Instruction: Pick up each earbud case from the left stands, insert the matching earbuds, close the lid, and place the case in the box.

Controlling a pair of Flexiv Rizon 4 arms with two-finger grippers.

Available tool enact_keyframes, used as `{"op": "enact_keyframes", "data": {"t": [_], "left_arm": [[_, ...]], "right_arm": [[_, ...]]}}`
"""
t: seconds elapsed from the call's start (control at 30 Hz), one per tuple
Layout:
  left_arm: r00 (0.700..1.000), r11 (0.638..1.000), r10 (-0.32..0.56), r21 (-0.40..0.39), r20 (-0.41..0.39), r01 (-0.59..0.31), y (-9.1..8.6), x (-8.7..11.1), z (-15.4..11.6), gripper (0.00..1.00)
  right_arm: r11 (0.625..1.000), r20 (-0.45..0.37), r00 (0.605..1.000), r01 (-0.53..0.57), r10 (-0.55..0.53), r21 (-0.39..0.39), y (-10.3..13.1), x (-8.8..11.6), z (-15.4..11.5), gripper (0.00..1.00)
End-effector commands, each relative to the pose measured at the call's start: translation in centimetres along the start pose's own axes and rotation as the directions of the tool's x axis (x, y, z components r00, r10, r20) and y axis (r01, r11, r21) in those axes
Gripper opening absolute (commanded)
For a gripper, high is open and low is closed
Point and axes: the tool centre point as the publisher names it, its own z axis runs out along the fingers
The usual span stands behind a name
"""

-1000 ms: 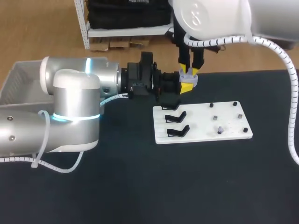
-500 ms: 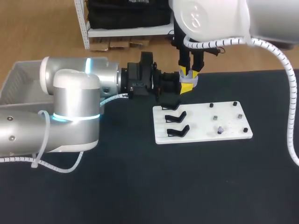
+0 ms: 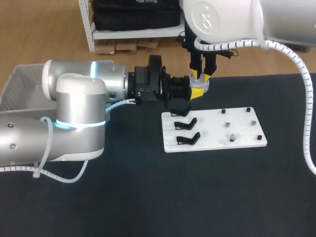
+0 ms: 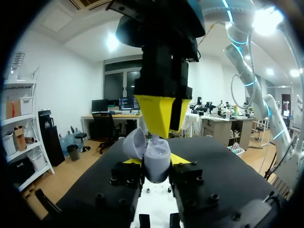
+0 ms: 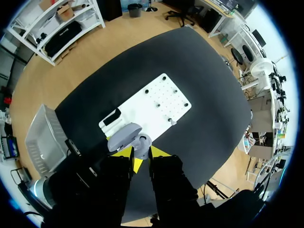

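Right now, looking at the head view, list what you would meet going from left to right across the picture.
box → left arm's white elbow → black stands → small grey peg on the white board → right arm's cable

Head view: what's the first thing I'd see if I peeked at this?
Probably the big silver left arm across the table's left side. The left gripper is shut on a small grey earbud case, lid open, at the table's far edge, with the right gripper straight above it. Beside them lies a white board with black stands.
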Motion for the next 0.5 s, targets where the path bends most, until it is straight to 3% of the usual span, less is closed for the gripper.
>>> {"op": "enact_keyframes", "data": {"t": [0.03,0.4,0.47,0.5], "left_arm": [[1.000,1.000,0.005,-0.006,0.009,-0.005,-0.07,0.16,0.00,0.00],[1.000,1.000,0.005,-0.006,0.009,-0.005,-0.07,0.16,0.00,0.00],[1.000,1.000,0.005,-0.006,0.009,-0.005,-0.07,0.16,0.00,0.00],[1.000,1.000,0.005,-0.006,0.009,-0.005,-0.07,0.16,0.00,0.00]], "right_arm": [[1.000,-0.006,1.000,0.002,-0.002,0.005,0.19,0.02,0.37,0.00],[1.000,-0.020,1.000,-0.009,0.009,0.002,-0.03,0.15,0.78,0.00],[1.000,-0.015,1.000,-0.012,0.012,0.001,-0.14,0.15,0.67,0.31],[1.000,-0.014,1.000,-0.014,0.014,0.000,-0.19,0.15,0.62,0.34]]}}
